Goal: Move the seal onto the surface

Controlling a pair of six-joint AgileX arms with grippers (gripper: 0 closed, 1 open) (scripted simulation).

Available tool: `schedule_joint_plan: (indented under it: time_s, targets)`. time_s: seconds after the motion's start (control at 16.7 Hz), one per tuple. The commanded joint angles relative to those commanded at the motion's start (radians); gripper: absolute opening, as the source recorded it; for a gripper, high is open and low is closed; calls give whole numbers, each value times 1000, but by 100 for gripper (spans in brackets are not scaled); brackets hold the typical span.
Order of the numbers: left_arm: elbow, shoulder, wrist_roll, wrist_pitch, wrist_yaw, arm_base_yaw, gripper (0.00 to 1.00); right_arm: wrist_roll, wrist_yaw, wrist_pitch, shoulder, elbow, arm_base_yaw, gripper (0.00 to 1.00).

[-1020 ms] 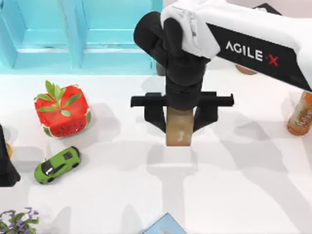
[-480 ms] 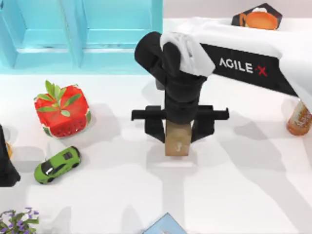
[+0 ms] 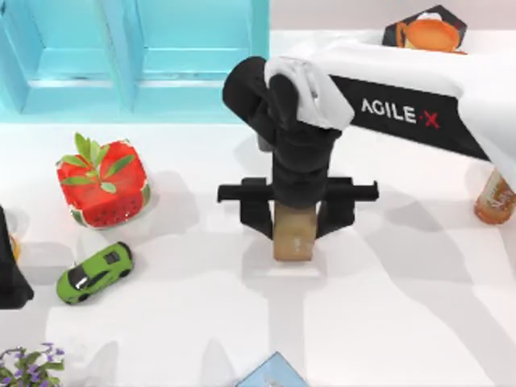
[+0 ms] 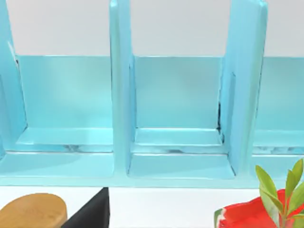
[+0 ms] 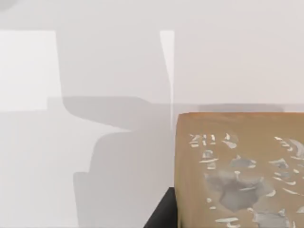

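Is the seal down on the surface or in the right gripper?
In the gripper: right gripper fingers flank the seal over the surface; contact with the tabletop cannot be told.

The right gripper [image 3: 293, 222] points down over the middle of the white table [image 3: 387, 322]. Its two black fingers [image 3: 256, 211] hug a tan block, the seal [image 3: 293, 234]. A green toy car [image 3: 94, 272] sits off to the left, near a watermelon box [image 3: 102, 182].

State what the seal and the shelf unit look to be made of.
Seal, held in the right hand: probably wood or stone, matte tan-brown, with pale worn carved marks on one face in the right wrist view. Shelf unit: looks like painted wood or plastic, smooth turquoise with a slight sheen.
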Motion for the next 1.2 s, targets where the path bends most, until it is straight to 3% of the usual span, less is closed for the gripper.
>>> schedule_joint_plan:
  time_s: [0.54, 1.2]
  targets:
    - [0, 0, 0, 0, 0, 0, 100, 0, 0, 0, 0, 0, 0, 98]
    - [0, 0, 0, 0, 0, 0, 100, 1, -1, -12, 3, 13, -3, 100]
